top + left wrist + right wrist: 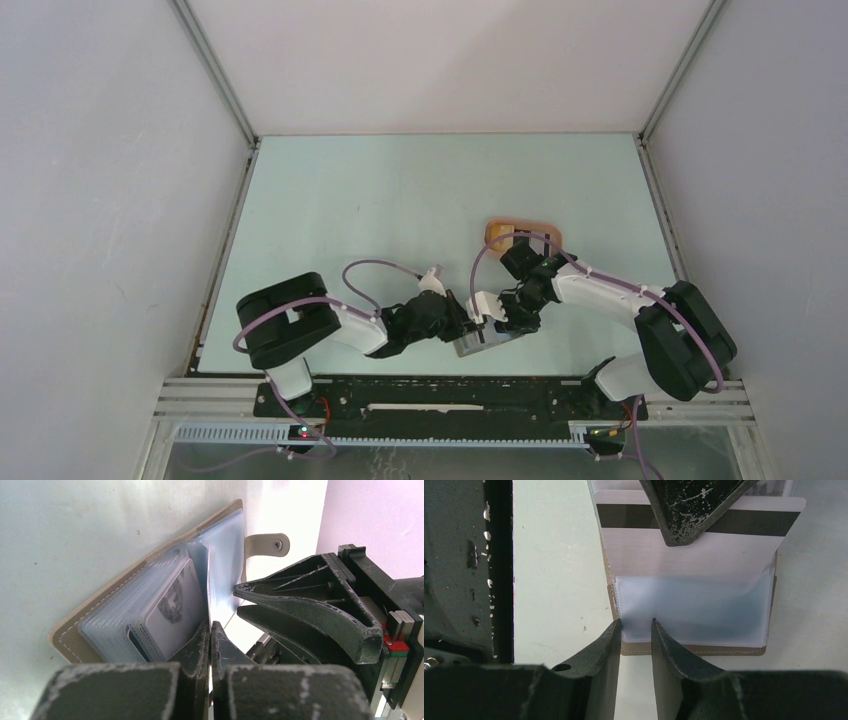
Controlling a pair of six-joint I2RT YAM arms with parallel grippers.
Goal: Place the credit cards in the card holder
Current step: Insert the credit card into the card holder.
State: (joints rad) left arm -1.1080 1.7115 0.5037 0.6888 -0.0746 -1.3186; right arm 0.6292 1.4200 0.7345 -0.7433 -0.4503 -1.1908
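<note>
**Left gripper** (pixel 211 630): jaws closed on the upper edge of a striped card (pixel 724 545), pale with one dark band.

**Card:** its lower part already sits inside a clear sleeve (pixel 694 610) of the card holder (pixel 694 650). The banded upper part stands proud of the pocket mouth.

**Right gripper** (pixel 635 625): jaws apart, holding nothing. Its tips rest against the sleeve near the lower corner, and I judge that it is steadying the page.

**Other contents:** the left wrist view shows a patterned card (pixel 172 600) lodged in a neighbouring sleeve. The holder lies open with its snap tab (pixel 267 545) hanging free.

**Step in hand:** I judge this to be insertion, partly complete.

**Next move:** I would push straight along the pocket while the right tips keep the sleeve from buckling. I would let go only once the band has gone under the mouth.

**Surface:** pale green table (pixel 400 200). The holder lies near the arm bases.

**Tray:** a peach tray (pixel 545 228) sits just beyond the right arm. Something orange lies in it, and I cannot confirm that it is a card.

**Room:** plain white walls (pixel 450 60) enclose the table on three sides.
</note>
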